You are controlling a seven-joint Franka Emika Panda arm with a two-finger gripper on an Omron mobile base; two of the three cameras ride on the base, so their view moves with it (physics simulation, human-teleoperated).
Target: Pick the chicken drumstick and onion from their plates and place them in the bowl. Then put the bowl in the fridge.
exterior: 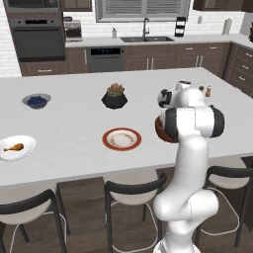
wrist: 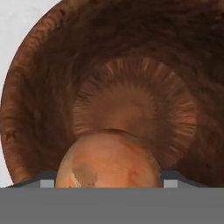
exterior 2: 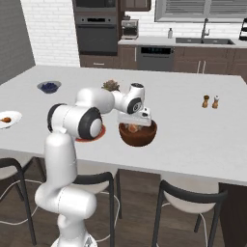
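My gripper [exterior 2: 133, 123] hangs just over the reddish-brown bowl [exterior 2: 140, 136], shut on the tan-orange onion [exterior 2: 132, 128]. In the hand view the onion [wrist: 109, 159] sits between the finger tips, above the bowl's bare bottom [wrist: 131, 65]. The arm hides most of the bowl [exterior: 160, 132] in the left base view. The chicken drumstick [exterior: 14, 147] lies on the plain white plate [exterior: 28, 141] at the counter's far left. The red-rimmed plate [exterior: 122, 139] stands bare left of the bowl. The fridge is out of view.
A grey dish of blueberries [exterior: 36, 101] and a succulent in a black pot [exterior: 114, 96] stand further back on the island. Two small shakers [exterior 2: 210, 102] stand to the right. Dark stools [exterior: 133, 190] line the counter's near edge.
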